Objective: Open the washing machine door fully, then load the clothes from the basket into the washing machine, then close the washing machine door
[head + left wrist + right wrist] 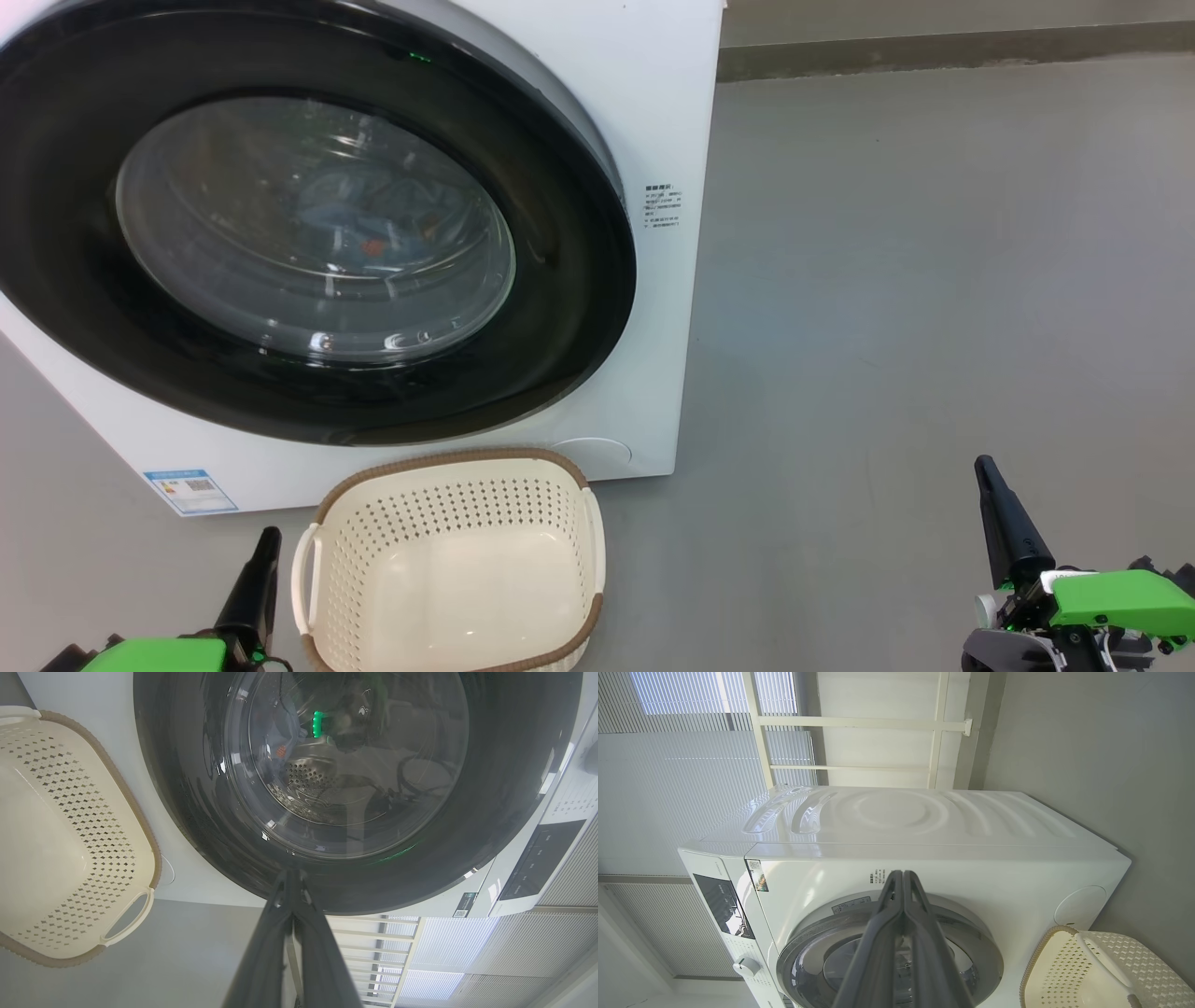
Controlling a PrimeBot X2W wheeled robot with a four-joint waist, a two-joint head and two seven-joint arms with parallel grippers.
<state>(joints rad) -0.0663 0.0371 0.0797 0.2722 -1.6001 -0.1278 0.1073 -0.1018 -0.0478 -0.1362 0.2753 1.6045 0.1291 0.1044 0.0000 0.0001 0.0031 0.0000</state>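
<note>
Now, at seven o'clock in the head view, the left pincer [270,537] is pinched together, holding nothing, just beside the basket [448,461] at six; at eleven the door [569,280] sits closed on the washing machine [653,112], clothes [373,213] behind its glass; at four, the right pincer [987,474] is likewise pinched together.

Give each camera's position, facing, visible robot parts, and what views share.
Head view: on the head, looking down at the closed round black-rimmed glass washing machine door and cream perforated plastic basket; left end effector and right end effector, shut, at bottom corners.
Left wrist view: on the left wrist, rolled sideways, facing the door close up; own shut fingers.
Right wrist view: on the right wrist, rolled sideways, facing the big white boxy washing machine; own shut fingers.
Shared: all three see door and basket.
</note>
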